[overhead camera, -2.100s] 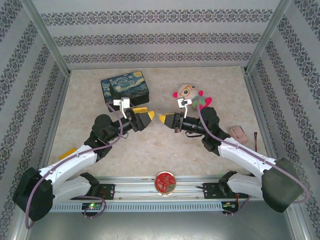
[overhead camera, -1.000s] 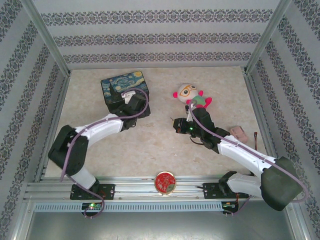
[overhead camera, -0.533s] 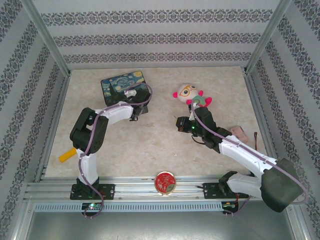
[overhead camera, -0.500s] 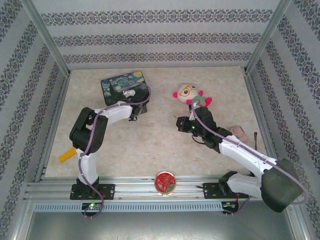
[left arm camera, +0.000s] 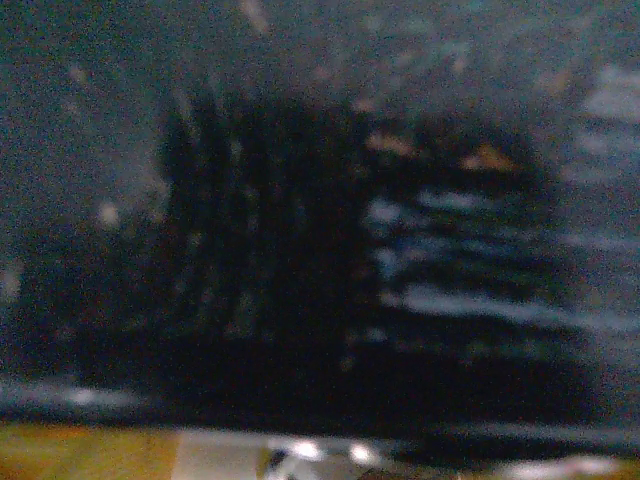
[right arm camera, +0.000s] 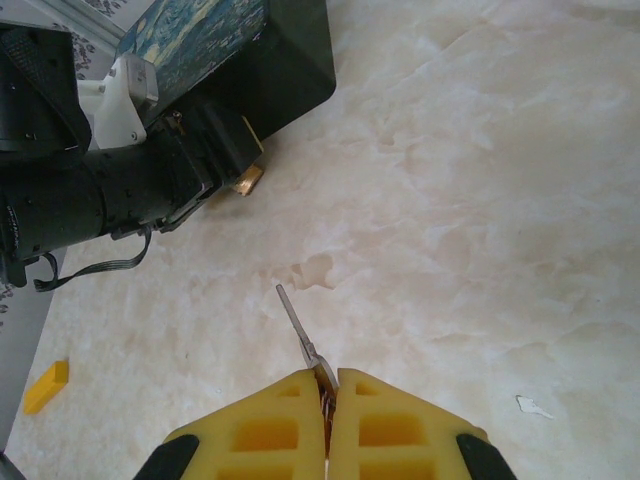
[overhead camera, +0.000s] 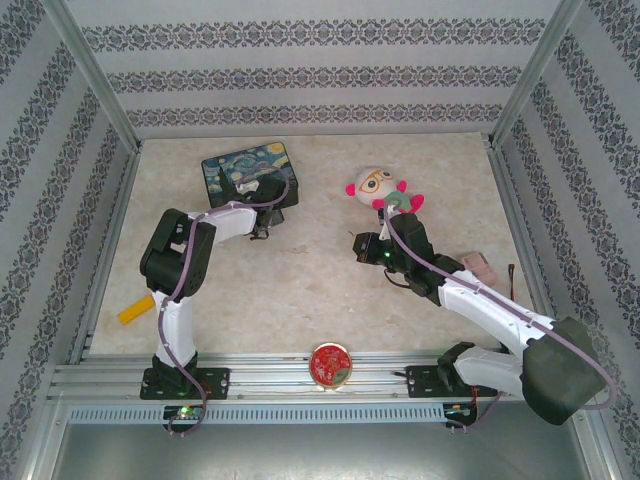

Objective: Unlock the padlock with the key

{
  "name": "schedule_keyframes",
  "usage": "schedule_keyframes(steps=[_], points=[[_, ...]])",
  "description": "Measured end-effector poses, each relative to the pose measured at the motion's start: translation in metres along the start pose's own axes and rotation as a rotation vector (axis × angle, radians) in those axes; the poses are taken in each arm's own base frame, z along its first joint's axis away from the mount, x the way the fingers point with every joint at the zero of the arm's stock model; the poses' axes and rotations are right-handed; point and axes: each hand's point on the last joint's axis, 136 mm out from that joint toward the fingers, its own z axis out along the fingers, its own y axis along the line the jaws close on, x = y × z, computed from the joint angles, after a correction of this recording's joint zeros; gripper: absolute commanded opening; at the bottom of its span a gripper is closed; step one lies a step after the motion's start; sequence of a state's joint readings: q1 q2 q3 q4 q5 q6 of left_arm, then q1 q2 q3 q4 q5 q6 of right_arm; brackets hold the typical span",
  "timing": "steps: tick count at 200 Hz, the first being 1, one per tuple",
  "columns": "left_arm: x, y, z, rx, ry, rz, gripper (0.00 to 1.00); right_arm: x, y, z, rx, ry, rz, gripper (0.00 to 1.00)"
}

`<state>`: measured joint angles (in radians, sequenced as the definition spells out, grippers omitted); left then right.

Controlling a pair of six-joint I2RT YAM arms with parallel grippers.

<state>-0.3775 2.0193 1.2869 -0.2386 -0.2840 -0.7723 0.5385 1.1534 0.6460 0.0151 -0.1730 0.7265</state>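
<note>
One tin box (overhead camera: 245, 170) lies closed; right fingers (right arm camera: 385, 425) pinch the key (right arm camera: 296, 322).

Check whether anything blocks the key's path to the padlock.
Nothing visible lies on the table between the key, held in the right gripper, and the small brass padlock. The left gripper sits right over the padlock, beside the painted tin.

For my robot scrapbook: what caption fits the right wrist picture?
Right gripper pinching the key, left arm beside the starry box.
</note>
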Motion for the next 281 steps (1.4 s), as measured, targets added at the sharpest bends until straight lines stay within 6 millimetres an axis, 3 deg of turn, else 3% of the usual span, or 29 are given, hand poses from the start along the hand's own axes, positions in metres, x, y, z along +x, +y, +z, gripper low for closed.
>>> schedule_keyframes(steps=[62,110,179,222,253,281], points=[[0.009,0.006,-0.004,0.032,-0.008,-0.004,0.57,0.0,0.0,0.001,-0.002,0.002,0.001,0.0],[0.003,-0.002,-0.001,0.046,-0.016,0.012,0.54,0.004,-0.002,0.005,0.002,0.022,0.004,0.0],[-0.002,-0.011,0.006,0.051,-0.021,0.033,0.3,0.004,-0.003,0.005,0.001,0.022,0.007,0.0],[0.0,-0.013,0.005,0.082,-0.022,0.025,0.25,0.005,-0.004,0.008,0.0,0.028,0.008,0.0],[0.009,-0.013,-0.002,0.112,-0.008,0.03,0.25,0.005,-0.004,0.008,-0.002,0.029,0.008,0.0],[0.029,-0.021,-0.015,0.147,0.02,0.061,0.25,0.008,-0.007,0.009,0.003,0.034,0.009,0.0]])
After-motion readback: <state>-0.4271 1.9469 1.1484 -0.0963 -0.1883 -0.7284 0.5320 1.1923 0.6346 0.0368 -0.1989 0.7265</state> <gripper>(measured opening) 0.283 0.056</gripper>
